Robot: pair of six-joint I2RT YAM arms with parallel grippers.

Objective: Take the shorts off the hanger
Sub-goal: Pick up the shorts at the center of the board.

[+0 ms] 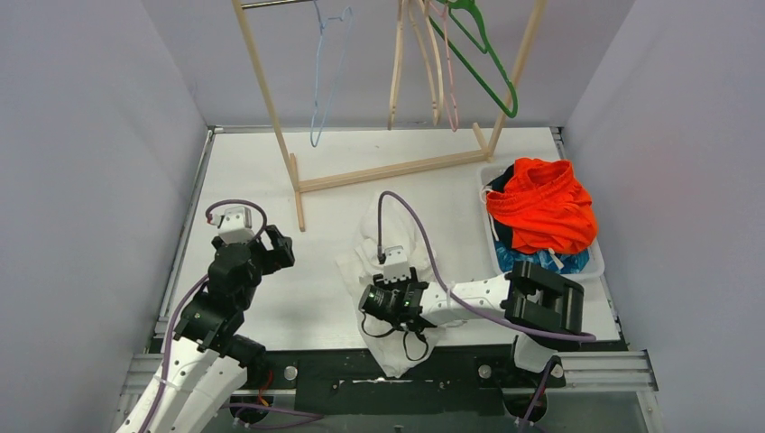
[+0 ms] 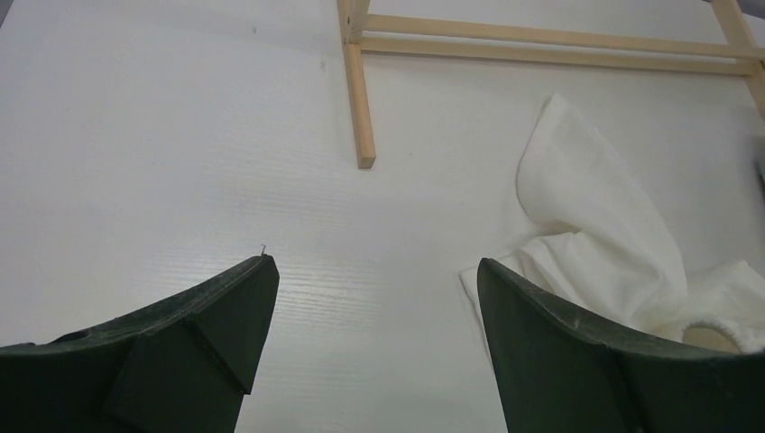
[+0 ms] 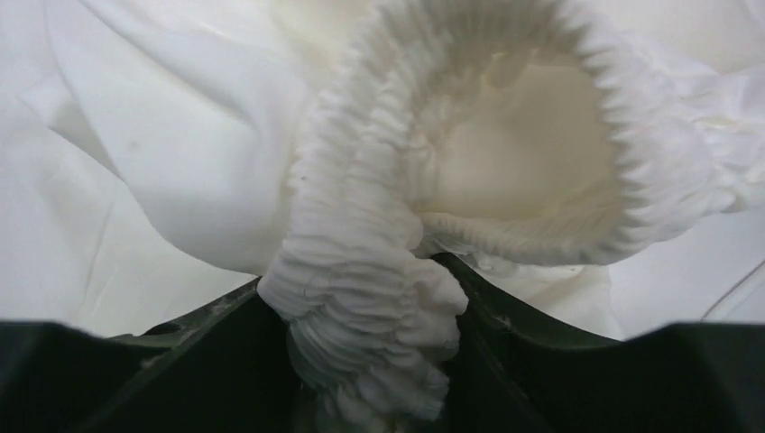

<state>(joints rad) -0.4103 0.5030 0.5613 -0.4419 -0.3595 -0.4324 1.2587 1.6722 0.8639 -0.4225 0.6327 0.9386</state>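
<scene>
The white shorts [image 1: 363,263] are pinched by the waistband in the right pincer [image 3: 361,307]; the left pincer [image 2: 377,289] is held wide. They should be lifted clear of the worktop [image 1: 262,180] front edge.

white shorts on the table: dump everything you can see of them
The white soft-fabric shorts lie crumpled on the white table, nearer than the light wooden rack base. The cloth is thin and creased, with a ruched elastic waistband standing open as a loop. One stretch of that band is bunched between the right gripper fingers, which press it from both sides. The heap trails to the table's near edge.
</scene>
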